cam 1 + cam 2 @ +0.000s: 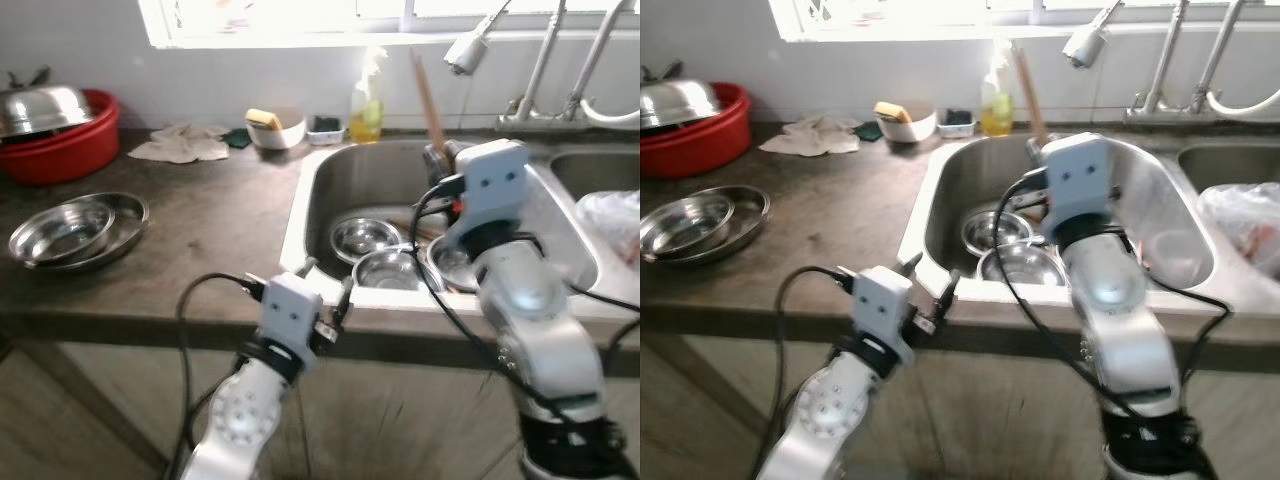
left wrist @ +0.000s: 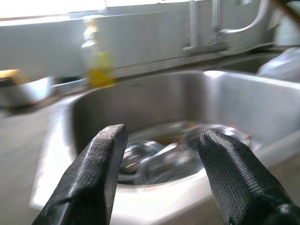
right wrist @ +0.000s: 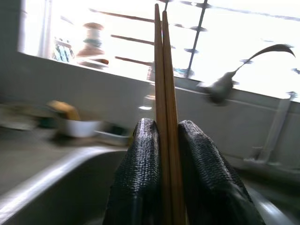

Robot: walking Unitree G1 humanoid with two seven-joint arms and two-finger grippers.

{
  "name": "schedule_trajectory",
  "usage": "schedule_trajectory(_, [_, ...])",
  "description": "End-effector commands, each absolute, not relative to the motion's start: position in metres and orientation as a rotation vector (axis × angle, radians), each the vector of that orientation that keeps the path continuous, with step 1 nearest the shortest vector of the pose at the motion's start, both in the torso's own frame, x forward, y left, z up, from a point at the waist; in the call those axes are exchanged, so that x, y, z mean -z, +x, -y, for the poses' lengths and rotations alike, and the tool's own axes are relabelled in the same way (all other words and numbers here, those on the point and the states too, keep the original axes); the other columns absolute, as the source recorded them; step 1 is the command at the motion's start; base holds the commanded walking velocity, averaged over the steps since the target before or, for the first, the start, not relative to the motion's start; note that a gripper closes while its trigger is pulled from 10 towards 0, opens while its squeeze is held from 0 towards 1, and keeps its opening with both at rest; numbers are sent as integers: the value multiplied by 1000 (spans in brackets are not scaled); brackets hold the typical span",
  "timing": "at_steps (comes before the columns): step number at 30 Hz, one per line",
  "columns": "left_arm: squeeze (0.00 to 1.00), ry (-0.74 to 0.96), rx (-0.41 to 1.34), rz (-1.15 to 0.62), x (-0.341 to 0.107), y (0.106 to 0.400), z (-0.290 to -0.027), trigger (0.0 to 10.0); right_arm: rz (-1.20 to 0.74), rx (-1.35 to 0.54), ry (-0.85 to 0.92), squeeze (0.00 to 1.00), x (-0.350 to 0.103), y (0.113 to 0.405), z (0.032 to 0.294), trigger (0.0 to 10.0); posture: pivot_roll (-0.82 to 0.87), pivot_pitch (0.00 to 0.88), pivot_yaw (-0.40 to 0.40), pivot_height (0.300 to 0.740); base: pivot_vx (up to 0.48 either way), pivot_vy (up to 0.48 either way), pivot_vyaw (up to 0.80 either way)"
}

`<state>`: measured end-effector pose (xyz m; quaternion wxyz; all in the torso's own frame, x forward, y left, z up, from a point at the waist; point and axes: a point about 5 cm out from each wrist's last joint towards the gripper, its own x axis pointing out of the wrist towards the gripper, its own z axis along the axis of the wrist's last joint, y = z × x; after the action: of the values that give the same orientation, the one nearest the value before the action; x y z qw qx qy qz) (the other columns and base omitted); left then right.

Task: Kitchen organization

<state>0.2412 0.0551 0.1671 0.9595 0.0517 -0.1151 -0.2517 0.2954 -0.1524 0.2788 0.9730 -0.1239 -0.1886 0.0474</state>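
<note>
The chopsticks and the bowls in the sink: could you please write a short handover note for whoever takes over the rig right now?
Right gripper: shut on a pair of wooden chopsticks, held upright above the sink.
Left gripper: open, holding nothing, at the sink's front edge.
Sink: several steel bowls lie in the basin.
Counter: stacked steel dishes, red basin with a metal lid.
Done: chopsticks picked up.
Left: put the chopsticks away, then probably clear the bowls.

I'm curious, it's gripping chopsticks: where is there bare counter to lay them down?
Bare dark countertop lies between the steel plates and the sink. Crowded: the sink's bowls, and the back edge with rag and soap bottle.
</note>
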Motion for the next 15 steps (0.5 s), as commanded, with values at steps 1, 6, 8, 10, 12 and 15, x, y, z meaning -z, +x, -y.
schedule_trajectory(1, [0, 125, 487, 241, -169, 243, -62, 10000, 388, -137, -255, 0, -287, 298, 147, 10000, 71, 69, 12, 740, 356, -319, 0])
schedule_trajectory(6, [0, 98, 478, 239, -170, 244, -63, 10000, 337, -164, -314, 0, -296, 309, 160, 10000, 73, 74, 14, 740, 370, -178, 0])
schedule_trajectory(8, [0, 90, 469, 237, -170, 244, -63, 10000, 307, -183, -331, 0, -295, 313, 162, 10000, 72, 80, 11, 740, 156, 0, 0])
schedule_trajectory(10, [0, 89, 470, 237, -170, 244, -64, 10000, 288, -198, -348, 0, -293, 315, 162, 10000, 72, 80, 11, 740, 0, 0, 0])
schedule_trajectory(12, [0, 91, 472, 236, -170, 244, -63, 10000, 197, -211, -408, 0, -287, 325, 169, 10000, 77, 81, 9, 740, 0, 0, 0])
schedule_trajectory(15, [0, 91, 471, 234, -170, 244, -64, 10000, 173, -210, -434, 0, -287, 330, 172, 10000, 81, 83, 8, 740, 0, 0, 0])
